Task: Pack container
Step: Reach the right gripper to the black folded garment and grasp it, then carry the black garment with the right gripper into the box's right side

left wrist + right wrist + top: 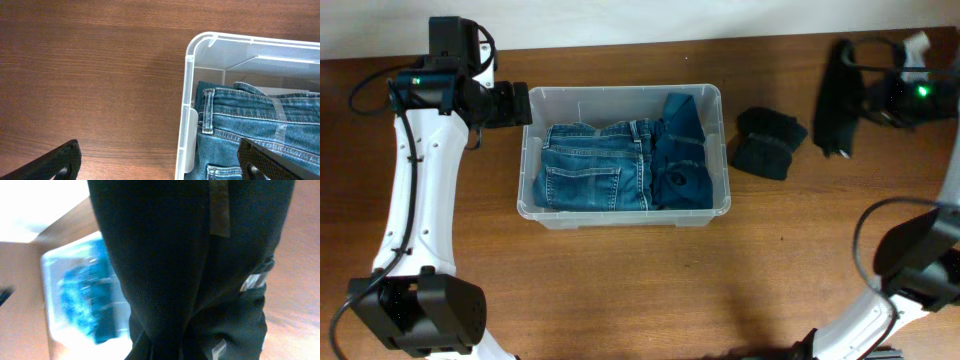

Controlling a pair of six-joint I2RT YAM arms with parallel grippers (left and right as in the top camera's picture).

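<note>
Starting wide on the wooden table (620,290), filling the overhead view. Then the container (620,89), just left of centre in the upper half of the frame, long side running across. Already loaded with folded light blue jeans (595,165) over its left and middle, plus a darker blue garment (682,160) tucked against its right wall. Floor of it mostly covered, with some room showing between denim and rim in the left wrist view. Two pieces in, by this reading.

Over to the upper right now: black garment (837,100), dangling as a long dark strip, well apart from the container. Fills the middle of the right wrist view, with the container small and blurred at lower left behind it. Hangs from the right gripper (868,95). Jaws buried under the cloth, yet judged pinched on it, given cloth up off the table. Mid-carry, most likely, with the drop into the container not yet done.

Between the two, near the container's right wall but not touching: a second black item (769,142), folded in a lump on the wood. Left to pack too, presumably.

Last, the left gripper (520,104), upper left, at the container's top-left corner. Jaws spread wide and empty in the left wrist view, one finger (55,162) over bare wood, the other over denim, straddling the rim. Above it, not touching.
</note>
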